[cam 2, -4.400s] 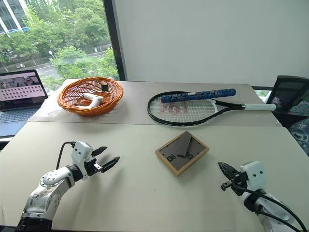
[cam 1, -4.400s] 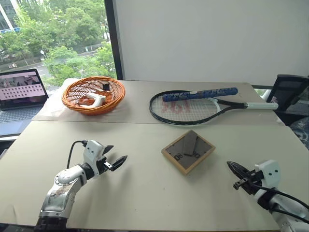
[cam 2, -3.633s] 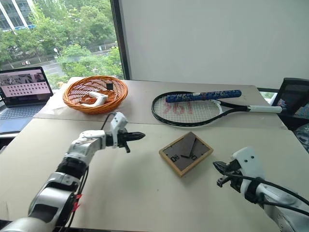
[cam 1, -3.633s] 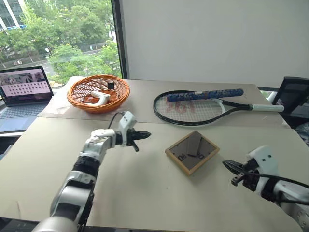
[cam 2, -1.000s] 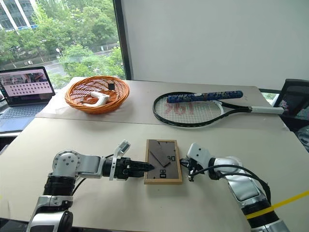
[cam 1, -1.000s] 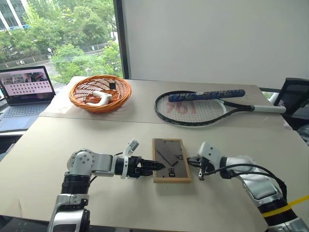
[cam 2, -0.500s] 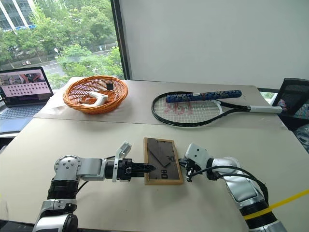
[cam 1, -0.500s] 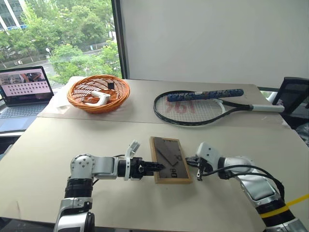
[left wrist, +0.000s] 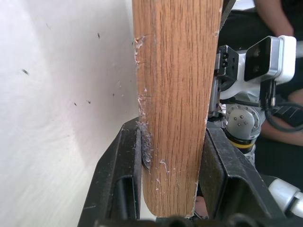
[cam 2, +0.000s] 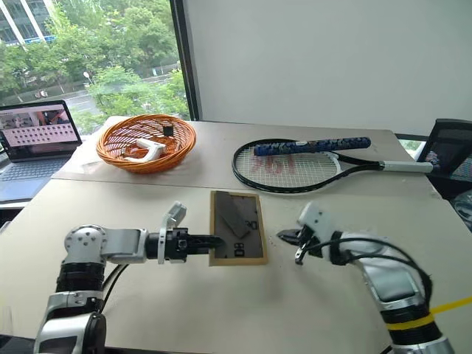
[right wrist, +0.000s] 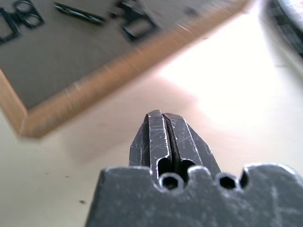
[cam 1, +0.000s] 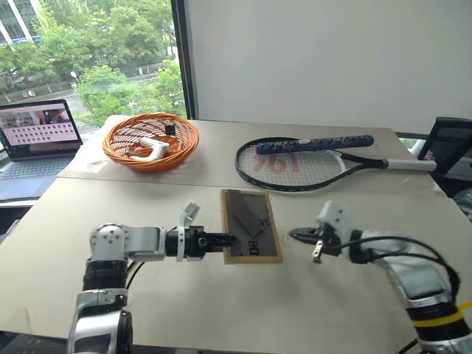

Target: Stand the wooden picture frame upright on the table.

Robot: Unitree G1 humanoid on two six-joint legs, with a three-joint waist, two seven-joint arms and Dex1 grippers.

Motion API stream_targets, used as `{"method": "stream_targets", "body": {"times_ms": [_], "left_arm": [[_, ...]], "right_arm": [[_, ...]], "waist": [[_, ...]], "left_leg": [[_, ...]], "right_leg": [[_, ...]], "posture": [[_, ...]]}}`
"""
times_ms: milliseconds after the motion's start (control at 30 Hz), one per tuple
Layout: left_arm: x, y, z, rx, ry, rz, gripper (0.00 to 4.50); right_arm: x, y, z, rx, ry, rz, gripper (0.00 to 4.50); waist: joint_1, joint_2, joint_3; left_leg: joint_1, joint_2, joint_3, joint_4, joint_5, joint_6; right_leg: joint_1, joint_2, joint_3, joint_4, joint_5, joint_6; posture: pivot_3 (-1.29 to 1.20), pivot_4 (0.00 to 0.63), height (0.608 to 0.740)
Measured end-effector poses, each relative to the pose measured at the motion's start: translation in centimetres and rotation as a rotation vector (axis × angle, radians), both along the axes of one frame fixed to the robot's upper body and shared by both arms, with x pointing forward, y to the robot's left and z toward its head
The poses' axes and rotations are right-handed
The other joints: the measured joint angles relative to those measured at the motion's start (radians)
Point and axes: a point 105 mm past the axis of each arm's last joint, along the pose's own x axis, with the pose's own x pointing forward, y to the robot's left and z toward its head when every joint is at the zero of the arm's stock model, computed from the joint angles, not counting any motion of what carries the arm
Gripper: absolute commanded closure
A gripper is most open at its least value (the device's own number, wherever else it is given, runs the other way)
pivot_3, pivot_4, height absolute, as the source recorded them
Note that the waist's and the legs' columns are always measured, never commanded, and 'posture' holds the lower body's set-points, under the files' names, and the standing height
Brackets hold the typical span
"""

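The wooden picture frame (cam 1: pixel 251 224) shows its dark grey back with the stand flap and black fittings, tipped up from the table (cam 1: pixel 221 310). My left gripper (cam 1: pixel 230 239) is shut on its left edge. In the left wrist view the light-wood edge (left wrist: pixel 173 94) sits clamped between both fingers (left wrist: pixel 118 189). My right gripper (cam 1: pixel 293 234) is shut with nothing in it and hangs a short way to the frame's right, apart from it. The right wrist view shows the closed fingertips (right wrist: pixel 165 135) in front of the frame's corner (right wrist: pixel 71 56). I cannot tell whether the frame's near edge rests on the table.
A tennis racket (cam 1: pixel 295 167) with a blue roll on it lies just behind the frame. An orange basket (cam 1: pixel 151 141) holding a white object stands at the back left. A laptop (cam 1: pixel 33 133) sits off the left side, and a black chair (cam 1: pixel 450 144) stands at the far right.
The left gripper closed on the frame's left edge and raised it, tipping the frame up. The right gripper drew back to the right, off the frame's right edge.
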Motion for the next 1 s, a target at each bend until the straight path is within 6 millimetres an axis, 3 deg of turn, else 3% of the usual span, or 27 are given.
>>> {"method": "stream_targets", "body": {"times_ms": [133,200,433,633,833,1000], "left_arm": [[-0.2,0.0,0.6,-0.016,-0.008,-0.039,3.37],[-0.3,-0.7,0.5,-0.010,-0.003,-0.071,3.37],[-0.5,-1.6,0.6,-0.003,-0.004,-0.121,3.37],[-0.6,-1.9,0.3,0.018,0.001,-0.136,3.37],[-0.7,-2.0,0.4,0.006,0.001,-0.147,3.37],[-0.7,-1.9,0.2,0.018,0.004,-0.146,3.37]], "right_arm": [[-1.0,1.4,5.3,0.172,0.001,0.106,2.37],[-1.2,2.8,6.0,0.173,0.010,0.163,1.61],[-0.7,7.5,3.5,0.177,0.153,0.286,1.61],[-1.2,9.9,1.8,0.163,0.196,0.398,1.61],[-1.5,9.9,2.2,0.172,0.183,0.428,1.61],[0.8,8.4,3.4,0.206,0.142,0.313,1.61]], "waist": [[-0.002,0.000,0.000],[-0.003,0.000,0.000],[-0.004,0.000,0.001],[-0.001,0.001,0.001],[0.001,0.001,0.002],[0.001,0.001,0.002]], "left_leg": [[0.000,0.000,-0.001,-0.003,0.000,0.000],[0.000,0.000,-0.003,-0.003,0.000,0.000],[-0.002,0.000,-0.004,-0.003,0.000,0.000],[-0.004,0.000,-0.007,-0.003,0.001,-0.001],[-0.006,0.000,-0.009,-0.003,0.002,-0.003],[-0.006,0.000,-0.009,-0.003,0.002,-0.003]], "right_leg": [[0.000,0.000,-0.002,-0.001,-0.001,-0.001],[0.000,0.000,-0.003,-0.001,-0.001,-0.002],[-0.001,0.000,-0.005,-0.001,-0.001,-0.002],[-0.001,0.000,-0.008,-0.001,-0.001,-0.002],[-0.002,0.000,-0.010,-0.001,-0.001,-0.002],[-0.002,0.000,-0.011,-0.001,-0.001,-0.002]], "posture": [[0.00,0.150,0.721],[0.00,0.150,0.721],[0.00,0.150,0.721],[0.00,0.150,0.721],[0.00,0.150,0.721],[0.00,0.150,0.721]]}}
